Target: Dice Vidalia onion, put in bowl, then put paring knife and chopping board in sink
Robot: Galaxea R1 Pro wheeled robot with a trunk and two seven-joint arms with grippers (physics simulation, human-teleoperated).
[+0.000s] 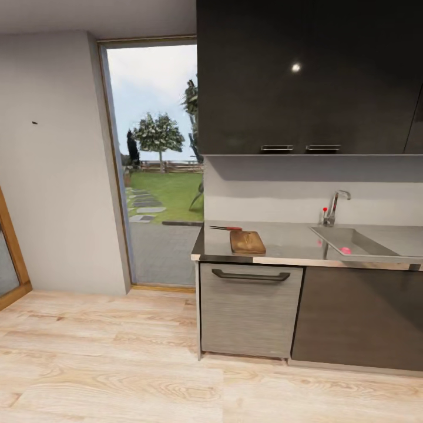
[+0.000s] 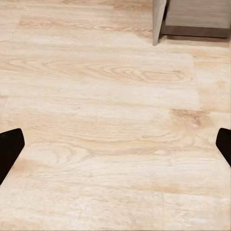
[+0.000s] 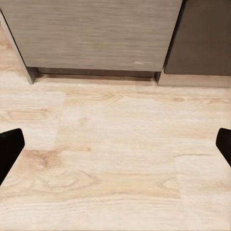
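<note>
pale wood floor under both grippers, kitchen counter ahead.

left gripper [image 2: 115,149] has its dark fingertips [image 2: 9,147] spread wide apart, holding nothing, with only light plank floor [image 2: 106,96] between them and a grey cabinet corner [image 2: 159,19] beyond. right gripper [image 3: 115,147] is likewise spread wide and empty over the floor, with the grey dishwasher front [image 3: 96,33] and a dark cabinet front [image 3: 207,38] beyond its tips. well apart from both grippers, up on the countertop [image 1: 288,238], the chopping board [image 1: 247,241] lies near the end by the doorway, the paring knife [image 1: 227,228] just behind it, red handle toward the sink [image 1: 352,241]. the vidalia onion [image 1: 345,251] sits in the sink basin, below the chrome tap [image 1: 335,205].
</note>
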